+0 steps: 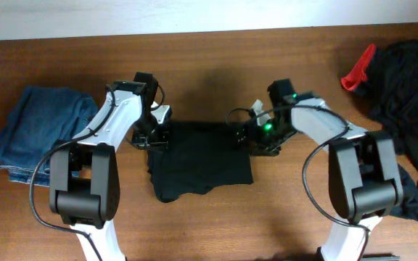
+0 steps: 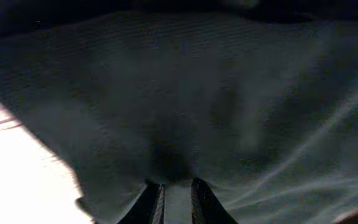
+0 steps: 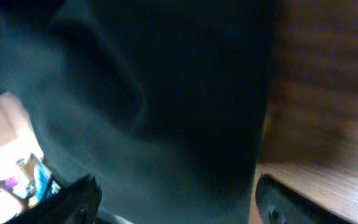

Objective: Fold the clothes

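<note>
A black shirt [image 1: 198,163] is laid flat in the middle of a wooden table [image 1: 216,58]. The left gripper [image 1: 154,134] is set at its upper left corner, the right gripper [image 1: 256,138] at its upper right corner. Blue jeans [image 1: 38,127] are laid at the left end. A heap of black clothes [image 1: 408,94], a red cloth [image 1: 358,72] beside it, is piled at the right end.

Both arms are bent at the elbow w/ wrists angled in toward each other and pitched down low. L tool [image 2: 176,200] is pinched nearly closed on the black shirt [image 2: 216,93]. R tool [image 3: 174,190] has its fingers spread wide apart.
</note>
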Controlling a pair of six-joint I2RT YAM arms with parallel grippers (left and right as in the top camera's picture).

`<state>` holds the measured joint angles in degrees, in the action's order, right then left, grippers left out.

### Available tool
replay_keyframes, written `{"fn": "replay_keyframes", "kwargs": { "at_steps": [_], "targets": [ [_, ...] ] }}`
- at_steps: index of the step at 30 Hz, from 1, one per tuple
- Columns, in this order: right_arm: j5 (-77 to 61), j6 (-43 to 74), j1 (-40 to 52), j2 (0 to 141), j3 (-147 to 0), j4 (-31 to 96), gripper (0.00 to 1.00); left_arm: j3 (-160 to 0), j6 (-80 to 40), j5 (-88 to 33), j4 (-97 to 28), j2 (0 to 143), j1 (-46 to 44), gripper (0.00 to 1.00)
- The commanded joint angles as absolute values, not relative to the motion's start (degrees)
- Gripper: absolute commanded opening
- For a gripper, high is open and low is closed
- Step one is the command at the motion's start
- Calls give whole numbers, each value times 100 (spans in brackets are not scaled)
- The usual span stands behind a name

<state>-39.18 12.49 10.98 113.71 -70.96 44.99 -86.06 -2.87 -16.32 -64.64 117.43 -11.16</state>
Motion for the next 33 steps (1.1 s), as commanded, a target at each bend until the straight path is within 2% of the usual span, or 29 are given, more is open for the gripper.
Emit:
{"fn": "replay_keyframes", "kwargs": {
  "at_steps": [1, 5, 7, 8, 11, 14, 17, 22, 30, 33],
  "targets": [
    [-4211, 1660, 1085, 11491, -6665, 4106, 84, -8718, -163, -2285, -6340, 11697, -1155, 15],
    [-4619, 1658, 1092, 11491, -6342, 3542, 82, -8718, -145, -2314, -6082, 11697, -1457, 17],
    [-4630, 1651, 1092, 11491, -6316, 3454, 74, -8718, -148, -2272, -5966, 11697, -1619, 19],
    [-4630, 1634, 1092, 11491, -6316, 3400, 66, -8718, -148, -2270, -5907, 11697, -1686, 19],
    [-4633, 1638, 1074, 11489, -6318, 3251, 32, -8718, -154, -2220, -5784, 11697, -1839, 20],
    [-4609, 1638, 1009, 11489, -6320, 3256, 16, -8715, -172, -2093, -5789, 11697, -1881, 20],
    [-4606, 1636, 884, 11465, -6340, 3428, 6, -8715, -172, -2075, -5787, 11697, -1881, 20],
    [-3990, 1634, 515, 11249, -6528, 4091, 4, -8715, -169, -2058, -5819, 11697, -1881, 20],
    [-1485, 1225, 84, 10659, -7736, 6139, 4, -8715, -172, -2093, -5776, 11697, -1881, 20],
    [-1365, 1131, 176, 10641, -8149, 6556, 4, -8715, -172, -2397, -5741, 11697, -1887, 20]
  ]
}}
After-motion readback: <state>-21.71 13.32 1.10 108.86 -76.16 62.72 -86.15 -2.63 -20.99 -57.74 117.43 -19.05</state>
